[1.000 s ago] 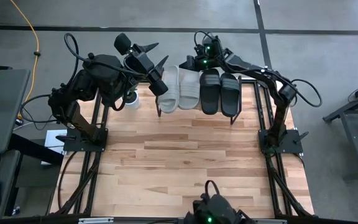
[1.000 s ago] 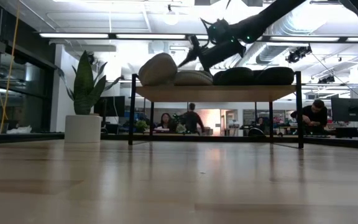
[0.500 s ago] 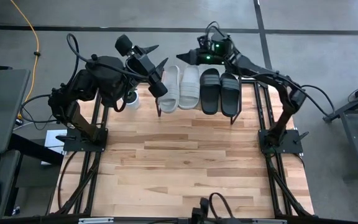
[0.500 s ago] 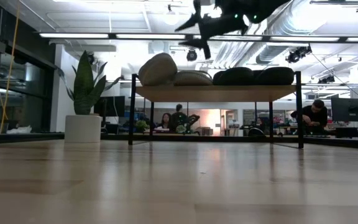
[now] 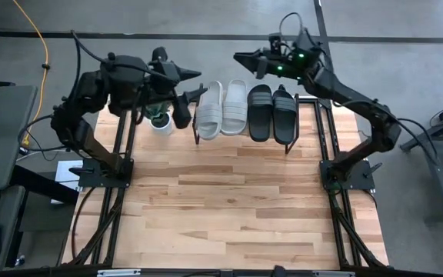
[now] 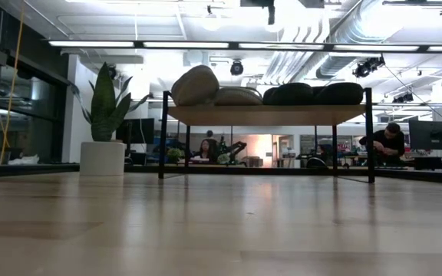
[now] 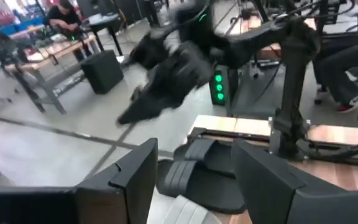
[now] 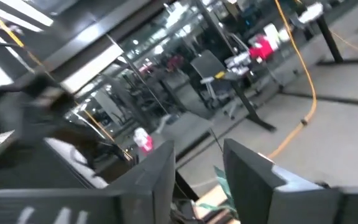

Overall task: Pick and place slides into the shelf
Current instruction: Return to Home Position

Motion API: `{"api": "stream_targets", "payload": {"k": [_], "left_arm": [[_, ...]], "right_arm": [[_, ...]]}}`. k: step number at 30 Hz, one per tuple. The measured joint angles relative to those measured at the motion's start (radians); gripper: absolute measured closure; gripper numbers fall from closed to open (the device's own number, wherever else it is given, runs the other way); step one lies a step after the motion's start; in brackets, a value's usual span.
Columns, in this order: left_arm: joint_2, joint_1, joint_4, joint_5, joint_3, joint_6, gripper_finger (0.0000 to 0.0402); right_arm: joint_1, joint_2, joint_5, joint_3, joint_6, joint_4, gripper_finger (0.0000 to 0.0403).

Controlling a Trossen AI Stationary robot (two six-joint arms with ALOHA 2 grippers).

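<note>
Four slides (image 5: 234, 108) lie side by side on the shelf (image 6: 267, 114). Left gripper (image 5: 197, 81) and right gripper (image 5: 246, 61) hover near it, fingers apart, holding nothing.

The wooden table (image 5: 229, 208) carried a potted plant (image 5: 160, 121) close to its far left corner. In the low view its long green leaves (image 6: 107, 103) rose upright from a round white pot (image 6: 103, 157). A yellow cable (image 5: 46, 54) ran over the grey floor (image 5: 406, 23) beyond the left edge of the table, and a dark stripe (image 5: 206, 36) crossed the floor behind the far edge. In the room behind, one person (image 6: 390, 142) bent over a desk at the right and another (image 6: 204, 148) sat farther off. Long light strips (image 6: 90, 44) and pale ducts (image 6: 313, 54) hung at the ceiling.
</note>
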Motion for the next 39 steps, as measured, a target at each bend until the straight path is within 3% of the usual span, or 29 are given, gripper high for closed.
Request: {"api": "stream_targets", "payload": {"k": [13, 18, 26, 31, 39], "left_arm": [[-0.070, 0.083, -0.032, 0.158, 0.000, -0.097, 0.0210], [-0.092, 0.086, -0.083, 0.166, 0.000, -0.123, 0.0250], [-0.111, 0.083, -0.134, 0.201, 0.000, -0.166, 0.0390], [-0.126, 0.084, -0.136, 0.210, 0.000, -0.193, 0.0379], [-0.200, 0.084, -0.154, 0.239, -0.001, -0.187, 0.0393]], "right_arm": [[0.087, -0.177, 0.033, 0.000, -0.087, -0.015, 0.0397], [0.131, -0.242, 0.099, 0.000, -0.113, -0.017, 0.0400], [0.216, -0.349, 0.198, 0.000, -0.207, -0.024, 0.0402], [0.278, -0.414, 0.250, 0.000, -0.257, -0.045, 0.0403], [0.374, -0.507, 0.357, 0.000, -0.344, -0.071, 0.0403]]}}
